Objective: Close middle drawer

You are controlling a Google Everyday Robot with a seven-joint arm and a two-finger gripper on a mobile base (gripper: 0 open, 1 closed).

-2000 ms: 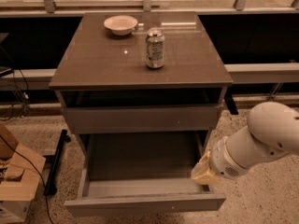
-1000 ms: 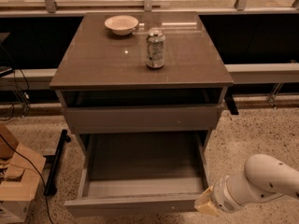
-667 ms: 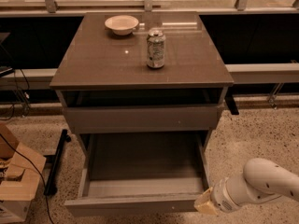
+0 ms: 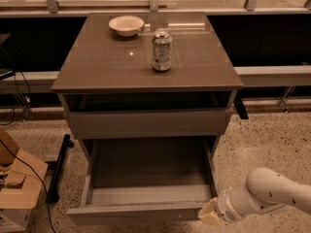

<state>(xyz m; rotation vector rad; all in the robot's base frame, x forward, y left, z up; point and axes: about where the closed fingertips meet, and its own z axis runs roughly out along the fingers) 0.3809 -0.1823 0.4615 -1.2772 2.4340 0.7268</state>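
In the camera view, the middle drawer (image 4: 138, 213) stands pulled well out of the cabinet, low down and nearest to me. Its shallow grey tray lies open beneath the taller front panel (image 4: 148, 123) above it, which sits much further back. On the tabletop (image 4: 97, 67) a drinks can (image 4: 162, 51) stands upright, with a small bowl (image 4: 126, 25) behind it to the left. Neither has any part in this job.

The white arm (image 4: 272, 193) reaches in from the lower right, and the tool (image 4: 209, 211) sits at the right end of the drawer's front panel, just beside the corner. Whether it is touching I can't tell, but it is pressed together.

I'd judge the step to be lining up for the push, since the drawer is not yet closed at all. The next move calls for pressing the panel straight back into the cabinet. Pushing nearer the middle would be better, as a shove at one corner could skew the tray on its runners.

The panel's long axis runs left to right across the view — nearly cabinet-wide — and its flat face points out toward me.
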